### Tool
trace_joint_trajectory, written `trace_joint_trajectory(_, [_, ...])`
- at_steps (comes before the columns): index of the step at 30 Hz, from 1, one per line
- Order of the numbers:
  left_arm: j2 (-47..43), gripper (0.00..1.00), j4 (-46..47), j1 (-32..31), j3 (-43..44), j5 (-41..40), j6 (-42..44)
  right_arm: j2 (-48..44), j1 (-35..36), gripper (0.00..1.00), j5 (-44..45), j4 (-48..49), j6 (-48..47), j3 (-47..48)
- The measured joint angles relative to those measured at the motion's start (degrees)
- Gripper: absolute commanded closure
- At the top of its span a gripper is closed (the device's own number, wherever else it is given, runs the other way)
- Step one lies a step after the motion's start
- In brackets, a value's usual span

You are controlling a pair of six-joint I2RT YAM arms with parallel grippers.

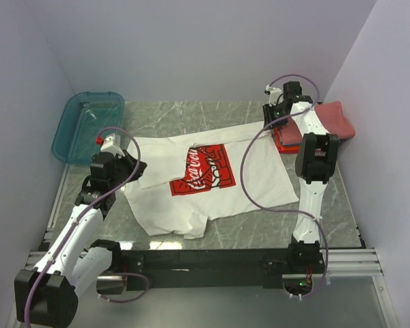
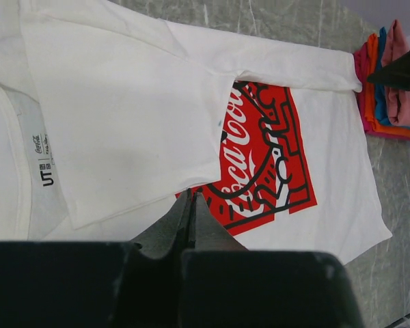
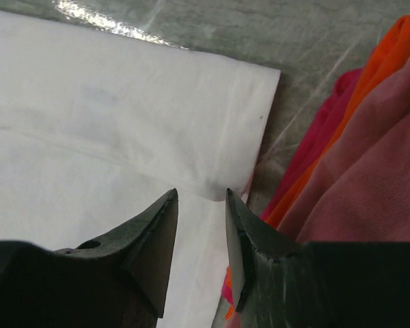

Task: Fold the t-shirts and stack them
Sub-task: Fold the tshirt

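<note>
- The white tee (image 1: 212, 184) is laid flat mid-table, one side folded over part of its red print.
- The left gripper (image 2: 191, 203) is pressed together in the air well above the tee's left part; whether cloth is caught cannot be told.
- The right gripper (image 3: 201, 198) is held spread over the tee's corner beside the folded stack (image 3: 369, 137), probably for lifting the next fold.

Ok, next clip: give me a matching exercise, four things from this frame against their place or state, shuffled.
Things:
1. teal bin
2. white tee
3. folded tee stack
4. left gripper

Place or state:
A. jaws closed
B. far right corner
C. far left corner
D. spread in the middle, red print up

Pairs: 1-C, 2-D, 3-B, 4-A
</note>
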Motion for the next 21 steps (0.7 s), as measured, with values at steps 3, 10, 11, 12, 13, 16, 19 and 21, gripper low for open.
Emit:
trace_joint_trajectory(3, [0.17, 1.0, 0.9, 0.0, -0.63, 0.37, -0.09, 1.51, 0.22, 0.59, 1.55, -1.07, 0.59, 1.7])
trace_joint_trajectory(10, [2.54, 0.99, 1.03, 0.0, -0.74, 1.55, -0.09, 3.56, 0.63, 0.67, 3.78, -1.55, 0.59, 1.97])
trace_joint_trajectory(11, [2.54, 1.0, 1.07, 0.0, -0.74, 1.6, -0.09, 3.58, 0.68, 0.68, 4.07, -1.64, 0.44, 1.73])
trace_joint_trajectory(12, [2.54, 0.99, 1.09, 0.0, -0.76, 1.7, -0.09, 3.58, 0.74, 0.69, 4.24, -1.77, 0.2, 1.6])
trace_joint_trajectory(13, [2.54, 1.0, 1.09, 0.0, -0.74, 1.75, -0.09, 3.58, 0.74, 0.69, 4.44, -1.75, 0.0, 1.53])
trace_joint_trajectory(16, [2.54, 1.0, 1.09, 0.0, -0.74, 1.77, -0.09, 3.48, 0.74, 0.72, 5.14, -1.4, -1.14, 0.04])
trace_joint_trajectory(19, [2.56, 1.0, 1.07, 0.0, -0.74, 1.84, -0.09, 3.48, 0.74, 0.72, 5.62, -1.99, -2.25, -1.27])
trace_joint_trajectory(21, [2.56, 1.0, 1.07, 0.0, -0.74, 1.92, -0.09, 3.48, 0.74, 0.72, 5.88, -2.62, -3.02, -1.36])
